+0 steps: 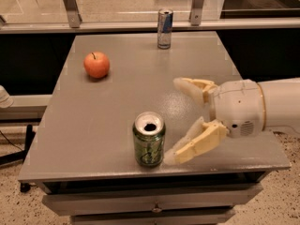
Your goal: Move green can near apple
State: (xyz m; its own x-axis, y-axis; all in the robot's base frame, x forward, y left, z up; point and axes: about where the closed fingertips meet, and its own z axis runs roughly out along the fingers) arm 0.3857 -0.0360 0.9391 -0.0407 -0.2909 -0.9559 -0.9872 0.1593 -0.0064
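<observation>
The green can [149,146] stands upright near the front edge of the grey table [117,102], its silver top with a dark hole facing up. The apple [96,64] sits at the back left of the table, well apart from the can. My gripper [174,121] comes in from the right, just right of the can, open, with one cream finger [193,87] further back and the other [194,146] low beside the can. It holds nothing.
A taller slim blue-and-silver can [164,28] stands at the table's back edge. A rail with metal posts [69,3] runs behind the table. Drawers [154,205] sit under the front edge.
</observation>
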